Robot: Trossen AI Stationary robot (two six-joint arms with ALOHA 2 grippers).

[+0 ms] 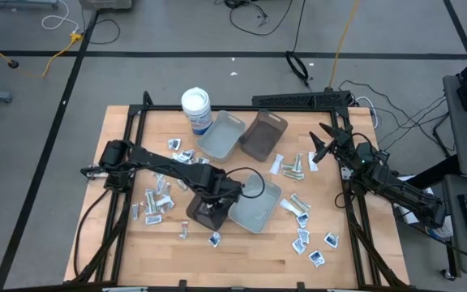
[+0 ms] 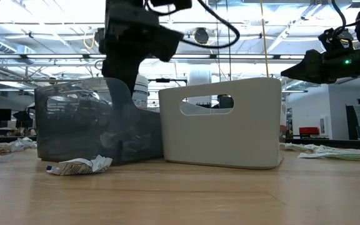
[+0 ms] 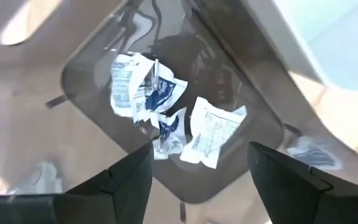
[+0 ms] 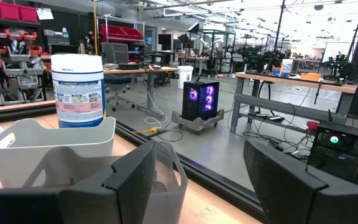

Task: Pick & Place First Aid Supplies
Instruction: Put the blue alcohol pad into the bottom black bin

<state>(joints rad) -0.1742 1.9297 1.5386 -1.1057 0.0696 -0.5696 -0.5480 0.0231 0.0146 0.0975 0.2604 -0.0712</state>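
Dark tray (image 3: 92,81) w/ packets (image 3: 210,127) under left gripper (image 3: 197,180), fingers apart; right gripper (image 4: 194,180) apart, idle.

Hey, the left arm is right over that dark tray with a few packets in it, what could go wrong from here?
1. The left gripper hangs open, low over the dark tray; moving off sideways, it might clip the wall and shift the tray.
2. The packets lie crumpled in a pile inside; one could cling to a finger and lift out.
3. The grey tray stands right beside it, so a nudge could push one into the other.
The right gripper waits open, far off.
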